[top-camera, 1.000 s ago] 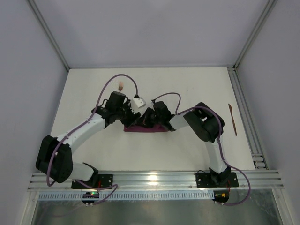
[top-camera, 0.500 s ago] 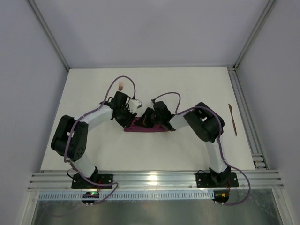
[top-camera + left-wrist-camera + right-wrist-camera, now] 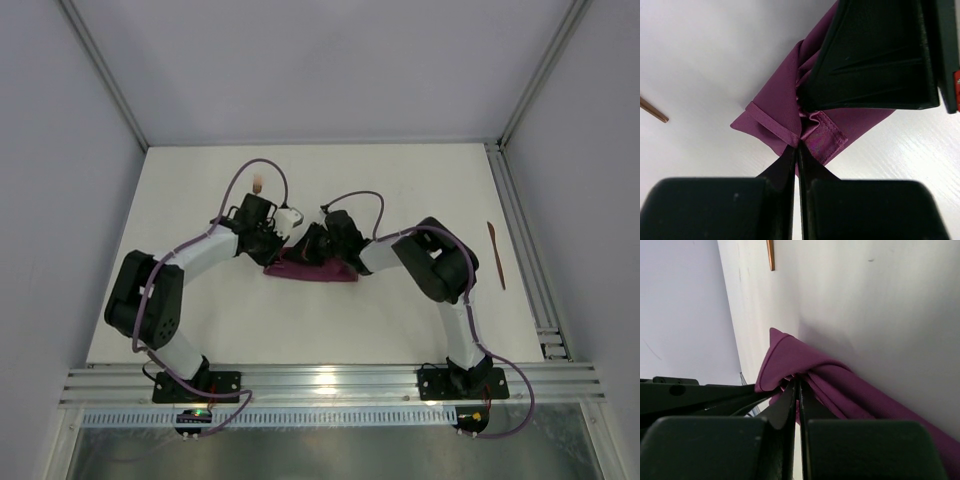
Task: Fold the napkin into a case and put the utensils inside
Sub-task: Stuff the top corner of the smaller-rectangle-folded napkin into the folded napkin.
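Note:
The magenta-purple napkin (image 3: 310, 269) lies bunched into a narrow folded strip at mid-table. Both grippers meet over its left end. My left gripper (image 3: 799, 149) is shut on a hemmed edge of the napkin (image 3: 775, 107), and in the top view it (image 3: 289, 243) comes in from the left. My right gripper (image 3: 799, 386) is shut on a fold of the napkin (image 3: 850, 387), and its black body (image 3: 875, 55) fills the upper right of the left wrist view. One copper utensil (image 3: 258, 184) lies behind the left gripper. Another utensil (image 3: 496, 255) lies near the right rail.
A metal rail (image 3: 525, 250) runs along the table's right side, close to the right utensil. White walls close in the back and both sides. Purple cables loop above both wrists. The arm bases stand at the near edge (image 3: 320, 385).
My left gripper has shut on the napkin's edge, and the left arm's elbow has drawn in from the left. The right gripper stays shut on the cloth, shifted slightly up and left.

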### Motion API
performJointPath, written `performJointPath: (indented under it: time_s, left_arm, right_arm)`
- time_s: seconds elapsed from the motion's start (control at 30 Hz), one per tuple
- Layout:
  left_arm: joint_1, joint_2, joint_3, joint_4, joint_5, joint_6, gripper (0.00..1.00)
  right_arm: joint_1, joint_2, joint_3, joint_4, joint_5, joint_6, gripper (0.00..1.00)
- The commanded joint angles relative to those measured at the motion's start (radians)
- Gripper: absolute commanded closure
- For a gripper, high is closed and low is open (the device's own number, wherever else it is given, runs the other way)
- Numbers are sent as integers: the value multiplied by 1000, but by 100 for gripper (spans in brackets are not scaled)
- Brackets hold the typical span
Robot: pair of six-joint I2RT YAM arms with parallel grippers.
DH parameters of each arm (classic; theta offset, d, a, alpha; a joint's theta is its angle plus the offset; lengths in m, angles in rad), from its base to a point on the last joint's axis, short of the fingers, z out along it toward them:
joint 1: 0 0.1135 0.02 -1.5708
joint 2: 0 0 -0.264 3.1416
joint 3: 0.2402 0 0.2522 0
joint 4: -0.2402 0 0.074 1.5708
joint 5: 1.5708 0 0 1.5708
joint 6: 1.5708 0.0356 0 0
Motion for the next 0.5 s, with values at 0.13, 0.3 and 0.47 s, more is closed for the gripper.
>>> performJointPath:
  time_s: [0.13, 0.3, 0.47]
  left_arm:
    - [0, -41, -9, 52, 83, 2, 100]
    - [-1, -44, -14, 52, 85, 13, 100]
    - [0, -78, -38, 71, 77, 25, 100]
  right_arm:
    - [4, 52, 60, 72, 29, 80, 97]
    - [4, 111, 37, 159, 73, 161, 97]
    - [7, 101, 9, 187, 147, 194, 97]
